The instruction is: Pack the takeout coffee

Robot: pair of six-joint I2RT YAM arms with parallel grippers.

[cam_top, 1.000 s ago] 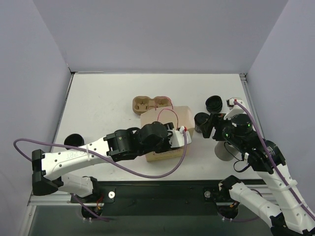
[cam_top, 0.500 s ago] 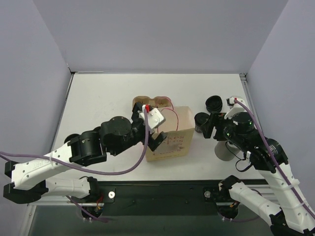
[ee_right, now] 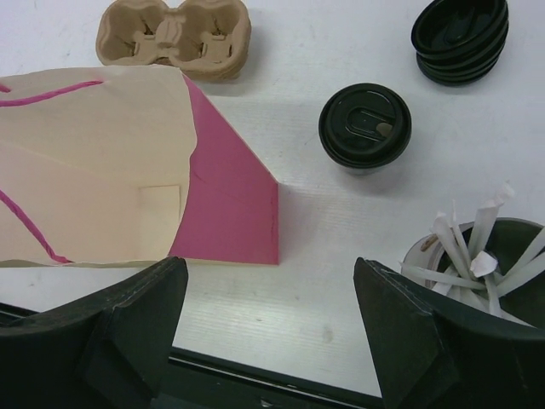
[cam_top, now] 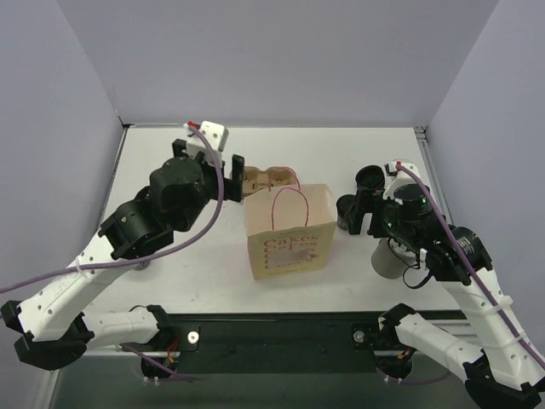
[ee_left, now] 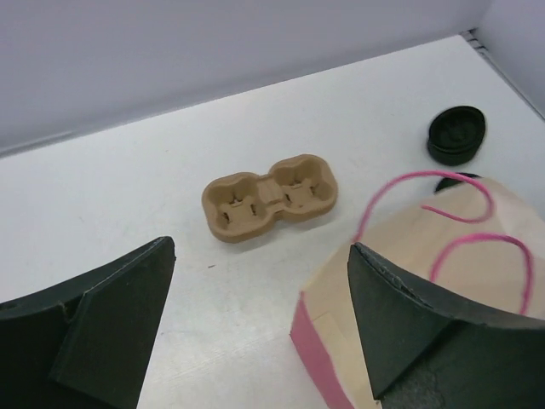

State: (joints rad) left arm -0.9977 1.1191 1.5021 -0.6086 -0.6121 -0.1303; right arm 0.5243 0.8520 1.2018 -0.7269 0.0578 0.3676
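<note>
Brown pulp tray [cam_top: 266, 179] empty | paper bag [cam_top: 288, 232] upright, open, no cup visible inside | lidded cup [ee_right: 364, 124] loose on counter [ee_right: 324, 221] | left hand [ee_left: 260, 256], right hand [ee_right: 268, 273] both wide, empty | packing looks not started

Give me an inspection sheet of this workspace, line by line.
Surface: white table, no spill seen.
Job's things: one lidded black cup stands right of the open, upright paper bag; pulp tray, both wells bare.
Clutter: stack of lids; grey cup of wrapped straws.
Grippers: left gripper open, holding nothing; right gripper open, holding nothing.
Cables: purple cables run along both arms.
Surroundings: plain walls on three sides.
</note>
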